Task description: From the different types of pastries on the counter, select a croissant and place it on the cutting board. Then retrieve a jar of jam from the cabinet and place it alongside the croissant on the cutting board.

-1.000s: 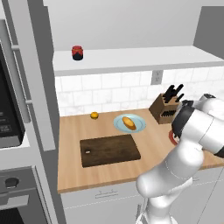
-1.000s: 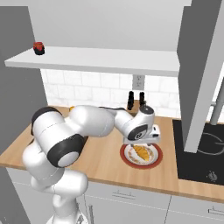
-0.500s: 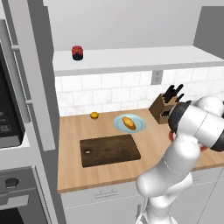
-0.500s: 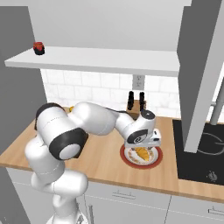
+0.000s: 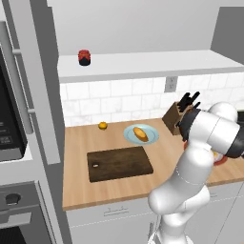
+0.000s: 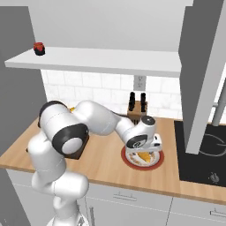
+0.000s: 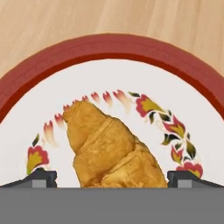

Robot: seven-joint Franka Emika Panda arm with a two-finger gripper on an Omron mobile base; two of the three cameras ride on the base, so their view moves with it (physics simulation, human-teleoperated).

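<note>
The croissant (image 7: pixel 109 148), golden-brown with a tapered tip, lies on a white plate with a red rim (image 7: pixel 113 46) and flower pattern. My gripper (image 7: pixel 112 177) is open, one fingertip (image 7: pixel 39 177) on each side of the pastry, close above the plate. From the right base view the gripper (image 6: pixel 148 148) hangs straight over the croissant (image 6: pixel 143 157). The dark cutting board (image 5: pixel 119 163) lies bare on the tan counter (image 5: pixel 76 190). The red jar of jam (image 5: pixel 85 57) stands on the cabinet's white shelf (image 5: pixel 143 64). A plump bun (image 5: pixel 140 134) rests on a pale blue plate (image 5: pixel 152 138).
A knife block (image 5: pixel 178 114) stands against the tiled wall behind the red-rimmed plate (image 6: pixel 156 164). A small orange fruit (image 5: pixel 102 126) sits near the wall, left of the bun. A black cooktop (image 6: pixel 201 150) lies to the right; a tall oven unit bounds the counter's left.
The hand has come down toward the red-rimmed plate and now stands lower over the croissant. Its jaws have stayed open. Nothing else has moved.
</note>
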